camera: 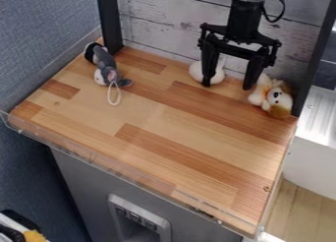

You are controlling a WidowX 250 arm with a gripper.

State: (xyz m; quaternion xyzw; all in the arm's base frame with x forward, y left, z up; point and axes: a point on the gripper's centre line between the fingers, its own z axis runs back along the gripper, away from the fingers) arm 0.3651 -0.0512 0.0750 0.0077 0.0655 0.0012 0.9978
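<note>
The black gripper (226,84) hangs over the back right part of the wooden tabletop, its two fingers spread apart with nothing held between them. Partly behind its left finger is a white rounded object (197,72). A tan and white plush dog (273,97) lies at the back right corner, just right of the right finger. At the back left, a grey and white plush toy (105,67) with a dark end lies on its side, a pale cord loop trailing from it toward the front.
The wooden tabletop (151,133) has a low clear rim (98,160) along its front edge. Whitewashed boards (157,19) stand behind, between dark posts at the left (109,19) and right. A white surface adjoins at the right.
</note>
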